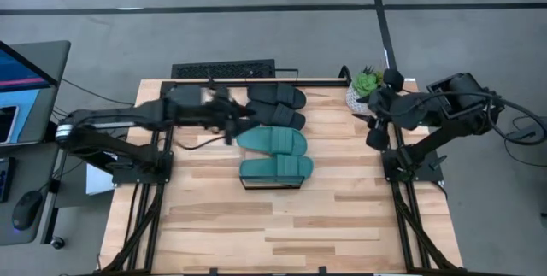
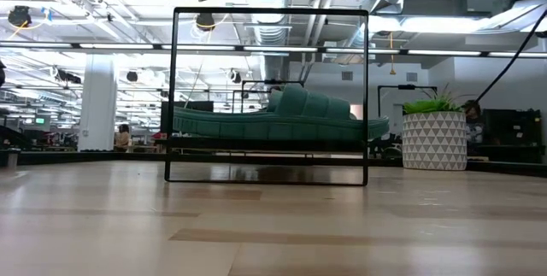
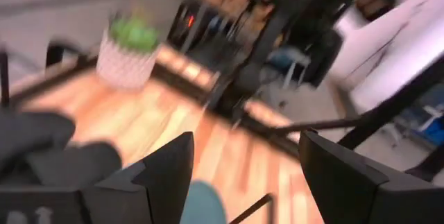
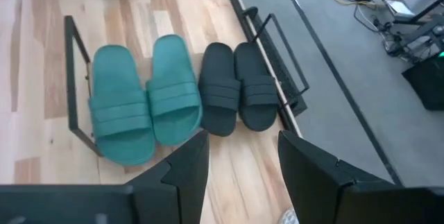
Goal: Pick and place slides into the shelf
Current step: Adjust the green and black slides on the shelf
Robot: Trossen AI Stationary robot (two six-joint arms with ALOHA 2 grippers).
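Reaching high across the back of the table, left gripper (image 1: 229, 127) with jaws spread and empty, just beside the heel end of the rear teal slide (image 1: 272, 140) and the two black slides (image 1: 277, 106). Hanging folded at the right rear corner by the potted plant (image 1: 366, 87), right gripper (image 4: 239, 158) likewise parted and holding nothing. Seen from that wrist, all four sandals side by side, front teal slide (image 4: 119, 123) within the shelf (image 4: 70, 78) wire frame; seen from table height, only a teal one framed by it.

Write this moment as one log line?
left gripper: open, empty, beside teal slides | right gripper: open, waiting by plant | black slides: on table
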